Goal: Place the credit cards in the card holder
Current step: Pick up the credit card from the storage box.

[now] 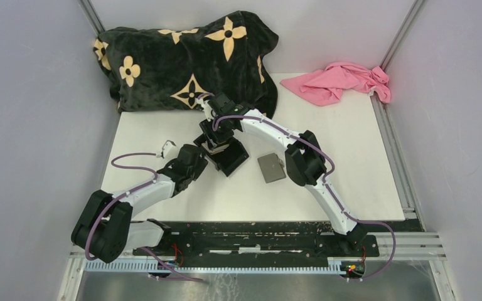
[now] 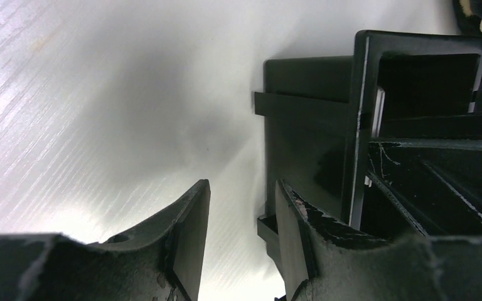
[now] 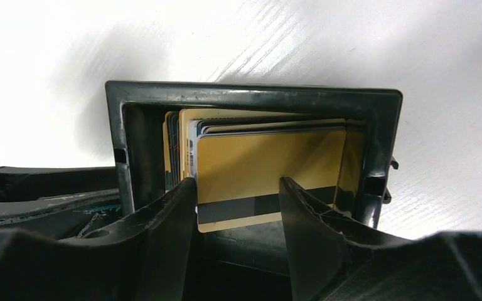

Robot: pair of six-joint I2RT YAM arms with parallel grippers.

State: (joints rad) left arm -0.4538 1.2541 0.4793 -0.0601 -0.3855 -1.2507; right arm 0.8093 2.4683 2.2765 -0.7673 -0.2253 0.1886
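The cards [image 3: 270,169] stood packed in the box [image 3: 251,94], wallet [image 1: 271,167] at its 3 o'clock. Light, stiff, slick: probably best pinched across the gold one's exposed edge. The right gripper [image 3: 237,207] gaped empty over them; the left gripper [image 2: 241,213] gaped empty beside the box.

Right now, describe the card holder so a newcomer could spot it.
On the white table, look right of the black box in the middle, beside the right arm and its dark elbow. The card holder lies flat there. It is the only small grey square: the box is black and taller, the blanket and pink cloth at the back are larger.
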